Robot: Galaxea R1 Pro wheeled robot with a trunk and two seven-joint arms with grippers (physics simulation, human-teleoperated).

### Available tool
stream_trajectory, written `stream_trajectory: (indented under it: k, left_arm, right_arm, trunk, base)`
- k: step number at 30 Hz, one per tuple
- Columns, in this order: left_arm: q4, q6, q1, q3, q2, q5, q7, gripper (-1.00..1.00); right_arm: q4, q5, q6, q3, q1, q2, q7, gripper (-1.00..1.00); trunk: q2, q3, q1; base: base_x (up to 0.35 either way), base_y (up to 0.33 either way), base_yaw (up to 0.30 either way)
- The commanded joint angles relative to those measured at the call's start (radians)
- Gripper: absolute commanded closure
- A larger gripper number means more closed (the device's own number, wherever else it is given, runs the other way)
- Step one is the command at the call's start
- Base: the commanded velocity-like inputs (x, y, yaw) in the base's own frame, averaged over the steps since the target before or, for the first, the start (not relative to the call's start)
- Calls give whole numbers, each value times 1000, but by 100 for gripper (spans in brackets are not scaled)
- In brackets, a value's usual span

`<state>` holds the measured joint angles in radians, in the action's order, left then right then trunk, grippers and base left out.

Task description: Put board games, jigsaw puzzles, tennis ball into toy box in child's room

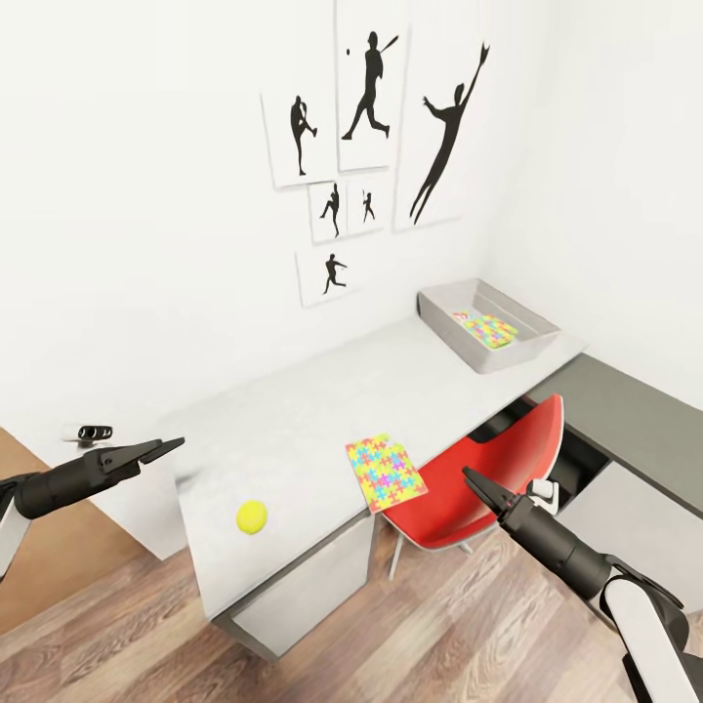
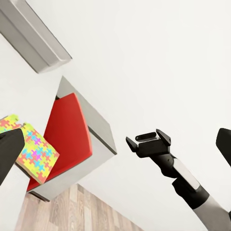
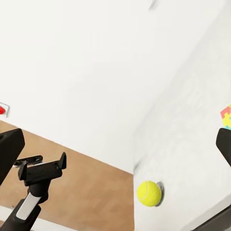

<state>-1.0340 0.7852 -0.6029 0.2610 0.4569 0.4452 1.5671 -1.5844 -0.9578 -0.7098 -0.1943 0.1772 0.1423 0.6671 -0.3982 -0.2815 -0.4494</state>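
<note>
I see the tennis ball (image 1: 252,516) on the table (image 1: 293,410), between my left gripper (image 1: 166,447) and right gripper (image 1: 475,481); both are empty, fingers apart. One puzzle (image 1: 384,473) lies at the table's edge, another (image 1: 486,329) in the toy box (image 1: 444,327).

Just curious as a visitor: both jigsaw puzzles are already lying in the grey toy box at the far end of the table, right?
Not quite. One jigsaw puzzle lies in the toy box; the other jigsaw puzzle lies at the table's near edge, by the red chair, as the head view shows.
</note>
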Motion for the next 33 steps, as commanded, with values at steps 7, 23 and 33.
stream_trajectory:
  k: [7,23,33]
  left_arm:
    - [-1,11,0,0,0,0,4,-100]
    - [-3,11,0,0,0,1,4,-100]
    - [-3,11,0,0,0,0,4,-100]
  right_arm:
    - [0,-4,-7,-1,1,-1,0,-100]
    - [0,-4,-7,1,1,-5,0,-100]
    - [0,-4,-7,4,1,-7,0,-100]
  trunk:
    - [-2,10,-1]
    - [-2,36,-1]
    - [-2,53,-1]
  base:
    - [0,0,0]
    - [0,-3,11]
    - [0,-150,66]
